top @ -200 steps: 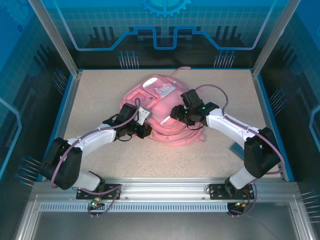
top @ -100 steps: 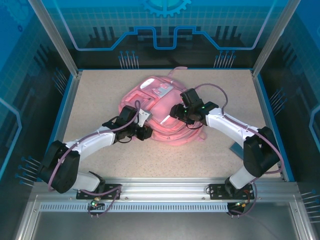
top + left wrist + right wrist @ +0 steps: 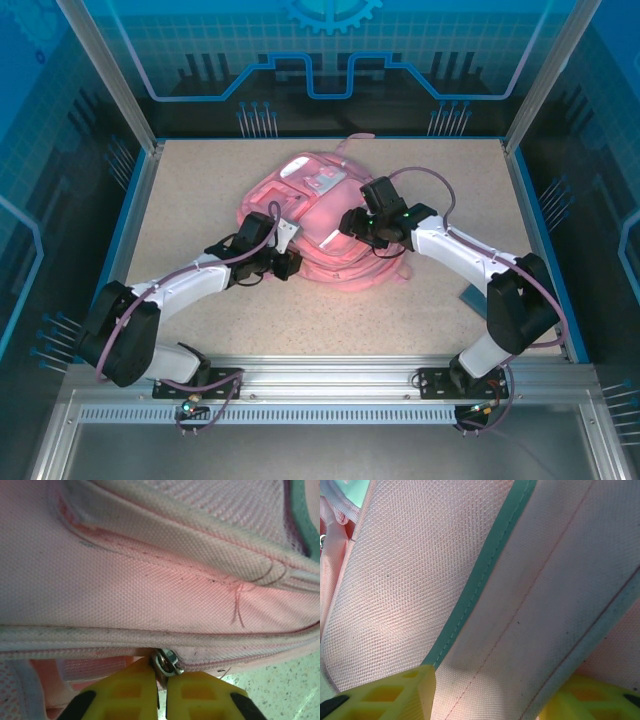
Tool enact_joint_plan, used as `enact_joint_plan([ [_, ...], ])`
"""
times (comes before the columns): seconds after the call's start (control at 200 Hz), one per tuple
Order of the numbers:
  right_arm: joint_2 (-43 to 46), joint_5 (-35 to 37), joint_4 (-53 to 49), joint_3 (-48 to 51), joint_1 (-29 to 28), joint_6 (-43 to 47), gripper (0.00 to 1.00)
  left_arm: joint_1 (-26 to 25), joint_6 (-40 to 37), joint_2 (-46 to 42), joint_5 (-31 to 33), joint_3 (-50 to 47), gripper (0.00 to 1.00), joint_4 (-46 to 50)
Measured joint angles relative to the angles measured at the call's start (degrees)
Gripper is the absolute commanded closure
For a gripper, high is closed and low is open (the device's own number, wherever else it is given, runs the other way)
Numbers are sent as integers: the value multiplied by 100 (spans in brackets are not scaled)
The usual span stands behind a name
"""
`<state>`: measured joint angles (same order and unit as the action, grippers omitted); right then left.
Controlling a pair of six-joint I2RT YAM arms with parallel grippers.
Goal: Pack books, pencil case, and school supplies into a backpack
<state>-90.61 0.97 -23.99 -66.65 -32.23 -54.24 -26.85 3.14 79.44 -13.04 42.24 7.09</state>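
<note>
The zipper pull [image 3: 168, 662], at seven o'clock on the backpack [image 3: 322, 250], is pinched tight by the left hand [image 3: 162, 690]; its fabric is between the right hand's open fingers.

Robot lab cell, alu frame [image 3: 330, 378], blue panels [image 3: 330, 50]

— What is carrying everything in front of you?
— A speckled beige table [image 3: 190, 200] with a blue rim, running from your arms' bases to the far wall.
— And what lies directly on it?
— Your pink backpack [image 3: 320, 200] lies flat around the middle. Near your right edge, well apart from it, sits a small grey-blue object [image 3: 470, 297], too small to identify.
</note>
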Motion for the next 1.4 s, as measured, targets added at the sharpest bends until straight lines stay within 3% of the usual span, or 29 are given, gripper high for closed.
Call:
enact_joint_plan([
  [0.25,0,-42,70,46,0,-74,53,-35,136,-168,4,-195,100,-179],
  [0.435,72,-35,713,603,-39,-393,57,-293,295,-546,122,-461,100,-278],
  [0.81,315,205,1445,898,-201,-697,53,-702,562,-798,90,-643,100,-260],
  [0.925,313,267,1213,651,-214,-540,47,-710,636,-798,57,-643,69,-282],
  [1.006,317,317,992,450,-260,-291,42,-743,780,-879,-31,-643,54,-256],
  [1.161,531,579,304,254,-330,258,38,-667,1110,-1596,-131,-643,39,-57],
  [1.306,964,946,-356,254,-507,643,37,-402,1794,-2269,-50,-654,36,173],
  [1.401,1185,1257,-649,254,-927,785,37,-111,2465,-2468,144,-765,36,280],
])
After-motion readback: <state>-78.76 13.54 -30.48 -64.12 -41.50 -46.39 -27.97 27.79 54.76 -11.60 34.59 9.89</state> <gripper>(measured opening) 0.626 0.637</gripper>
